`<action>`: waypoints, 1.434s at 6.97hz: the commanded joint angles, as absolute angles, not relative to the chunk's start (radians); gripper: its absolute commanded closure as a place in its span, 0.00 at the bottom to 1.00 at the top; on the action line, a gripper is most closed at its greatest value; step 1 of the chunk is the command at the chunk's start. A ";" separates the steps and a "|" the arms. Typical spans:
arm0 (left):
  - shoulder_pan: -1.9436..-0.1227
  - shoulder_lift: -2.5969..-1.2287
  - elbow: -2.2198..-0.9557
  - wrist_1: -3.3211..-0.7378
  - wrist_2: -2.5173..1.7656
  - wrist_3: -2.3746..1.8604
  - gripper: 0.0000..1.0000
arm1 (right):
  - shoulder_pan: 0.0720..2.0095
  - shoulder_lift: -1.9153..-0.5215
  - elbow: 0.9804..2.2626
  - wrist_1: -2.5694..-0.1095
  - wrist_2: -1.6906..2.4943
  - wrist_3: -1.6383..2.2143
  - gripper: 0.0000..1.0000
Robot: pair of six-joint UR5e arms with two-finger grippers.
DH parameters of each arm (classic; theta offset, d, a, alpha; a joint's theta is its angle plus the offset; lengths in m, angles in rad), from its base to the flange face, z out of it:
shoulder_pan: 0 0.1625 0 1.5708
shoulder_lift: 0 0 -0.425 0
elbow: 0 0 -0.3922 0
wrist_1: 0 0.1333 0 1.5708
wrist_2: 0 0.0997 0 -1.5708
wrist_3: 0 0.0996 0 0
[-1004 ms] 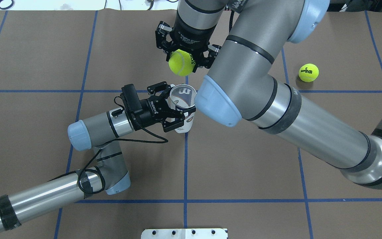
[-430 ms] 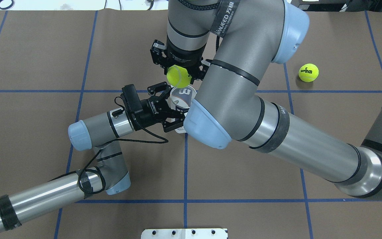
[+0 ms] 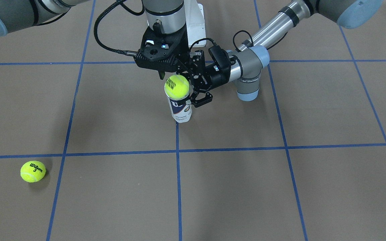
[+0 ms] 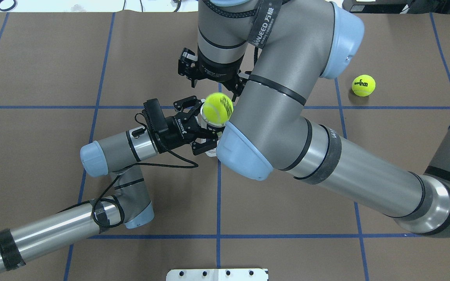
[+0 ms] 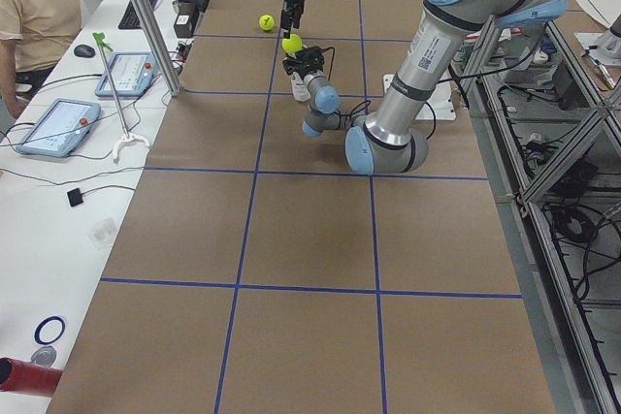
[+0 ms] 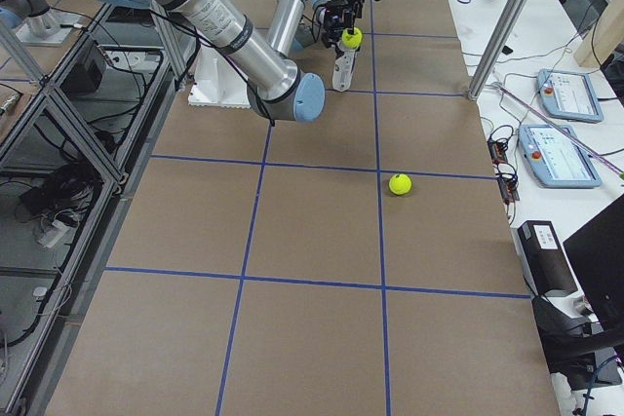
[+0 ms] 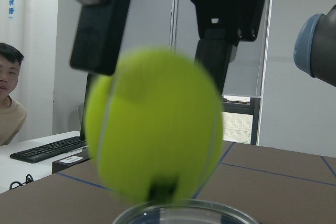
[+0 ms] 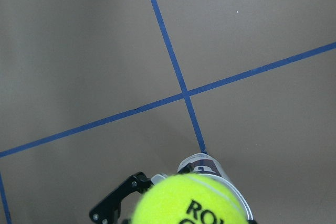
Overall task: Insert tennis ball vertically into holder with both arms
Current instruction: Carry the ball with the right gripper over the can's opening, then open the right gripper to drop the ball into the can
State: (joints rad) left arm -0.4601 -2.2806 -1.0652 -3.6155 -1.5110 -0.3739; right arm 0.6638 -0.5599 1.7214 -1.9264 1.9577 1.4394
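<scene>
The clear holder point(image 3: 180, 110) stands upright on the table, and its rim shows in the left wrist view point(image 7: 184, 211). My left gripper point(image 4: 205, 127) is shut on the holder's side from the left. A yellow tennis ball point(image 4: 217, 109) is right at the holder's open top, blurred in the left wrist view point(image 7: 155, 129), free of any fingers. My right gripper point(image 4: 212, 80) is open above the ball, its fingers point(image 7: 100, 24) clear of it. In the right wrist view the ball point(image 8: 189, 203) covers the holder point(image 8: 202, 166) below.
A second tennis ball point(image 4: 363, 85) lies on the table to the right in the top view, to the left in the front view point(image 3: 33, 171). The white base plate point(image 4: 217, 274) is at the near edge. The right arm's elbow point(image 4: 244, 148) hangs beside the holder. An operator point(image 5: 34, 7) sits beyond the table.
The right gripper carried the ball from beyond the holder to above it, then let go. The ball has dropped out of the fingers to the holder's mouth. The left arm held still.
</scene>
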 commanded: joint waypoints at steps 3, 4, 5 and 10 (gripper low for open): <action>-0.460 -2.281 -1.066 -3.616 -1.511 -0.374 0.29 | 0.653 -0.563 1.769 -1.976 1.954 1.437 0.00; -0.460 -2.281 -1.068 -3.616 -1.509 -0.374 0.28 | 0.657 -0.572 1.775 -1.976 1.956 1.424 0.00; -0.460 -2.281 -1.069 -3.617 -1.509 -0.376 0.28 | 0.681 -0.600 1.782 -1.976 1.956 1.351 0.00; -0.462 -2.281 -1.071 -3.619 -1.509 -0.376 0.26 | 1.022 -0.837 1.751 -1.956 2.014 0.626 0.00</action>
